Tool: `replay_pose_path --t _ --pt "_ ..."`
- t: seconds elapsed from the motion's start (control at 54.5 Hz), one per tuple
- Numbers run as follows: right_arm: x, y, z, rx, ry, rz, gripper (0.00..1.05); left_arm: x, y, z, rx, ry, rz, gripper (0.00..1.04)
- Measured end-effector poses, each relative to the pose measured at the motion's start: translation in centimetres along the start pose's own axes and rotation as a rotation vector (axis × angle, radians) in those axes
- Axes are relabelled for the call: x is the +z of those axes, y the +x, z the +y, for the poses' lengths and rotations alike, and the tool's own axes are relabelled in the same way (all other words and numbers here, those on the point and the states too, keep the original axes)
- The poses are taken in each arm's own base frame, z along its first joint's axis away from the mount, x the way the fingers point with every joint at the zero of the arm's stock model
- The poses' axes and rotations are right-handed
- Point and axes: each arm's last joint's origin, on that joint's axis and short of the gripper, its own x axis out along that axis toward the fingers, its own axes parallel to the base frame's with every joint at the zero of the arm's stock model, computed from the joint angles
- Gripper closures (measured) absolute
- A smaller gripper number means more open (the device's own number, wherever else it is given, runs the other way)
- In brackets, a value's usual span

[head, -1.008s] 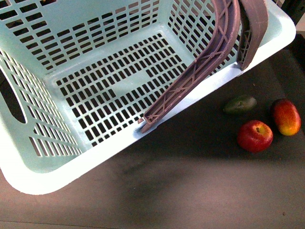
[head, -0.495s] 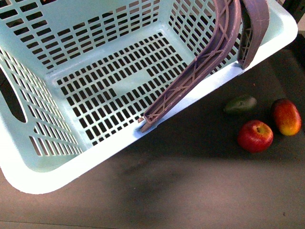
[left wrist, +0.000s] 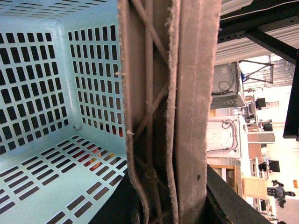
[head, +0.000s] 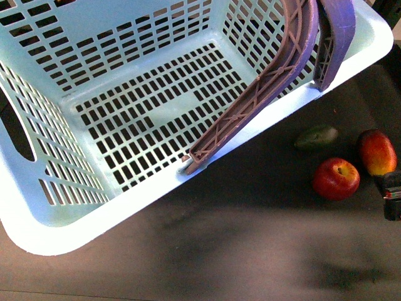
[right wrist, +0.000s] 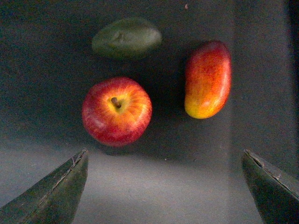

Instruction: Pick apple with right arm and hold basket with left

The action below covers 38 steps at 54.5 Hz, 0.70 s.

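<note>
Flagging hazards: right arm's fingers point(right wrist: 51, 191) spread wide, empty; apple point(right wrist: 117, 111) on table point(right wrist: 154, 186) just ahead, off-centre between them. I risk knocking mango point(right wrist: 208, 79) or avocado point(right wrist: 126, 37), both close beside it. Left fingers point(left wrist: 112, 200) flank basket point(left wrist: 46, 93) handles point(left wrist: 187, 116); grip unclear

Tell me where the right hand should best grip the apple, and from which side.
Grip the apple across its widest middle, coming straight down from above. It sits stem up, and the avocado and the oval fruit lie apart from it, so its sides are free. The right hand is open.
</note>
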Motion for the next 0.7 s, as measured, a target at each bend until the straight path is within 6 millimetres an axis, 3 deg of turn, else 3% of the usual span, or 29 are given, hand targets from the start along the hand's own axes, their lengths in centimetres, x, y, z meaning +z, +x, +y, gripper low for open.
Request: replay_pose_path --t 0.238,0.697 --pt "-0.6 2.6 0.4 0.038 -0.056 0.037 0.09 0.0 0.0 0.0 0.000 0.000 0.000 0.85" --pt "0.0 6.5 2.2 0.127 -0.114 0.069 0.09 0.0 0.0 0.0 0.000 0.000 0.000 0.85"
